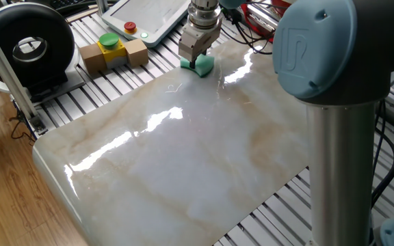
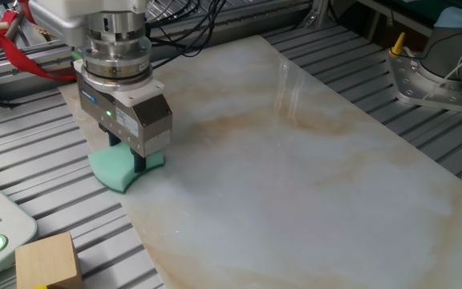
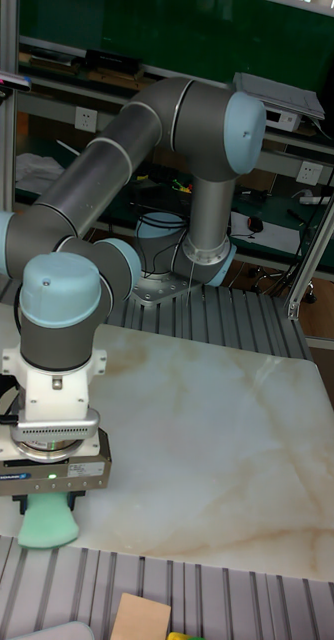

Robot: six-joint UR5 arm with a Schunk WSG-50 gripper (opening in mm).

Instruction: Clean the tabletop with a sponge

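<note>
Gripper (image 2: 139,164) clamped on sponge (image 2: 119,168), pressed at tabletop (image 2: 295,177) edge, 9 o'clock side in other fixed view. Risk: sponge overhung edge, could snag on slats.

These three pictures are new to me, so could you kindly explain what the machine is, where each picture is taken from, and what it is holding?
The machine is a single jointed robot arm, grey with light blue caps. Its end effector, a two-finger clamp, is shut on a teal sponge and presses it onto the marble-patterned tabletop, at the slab's edge, where part of the sponge hangs over the grey slatted frame.

All three pictures come from fixed cameras on different sides of the table. The tall one faces the arm's base, so the sponge appears nearest to us.

Off the slab, on the frame, sit tan wooden blocks with a yellow-and-green button, and a white panel with a red button. A black round device stands at the frame's edge.
</note>
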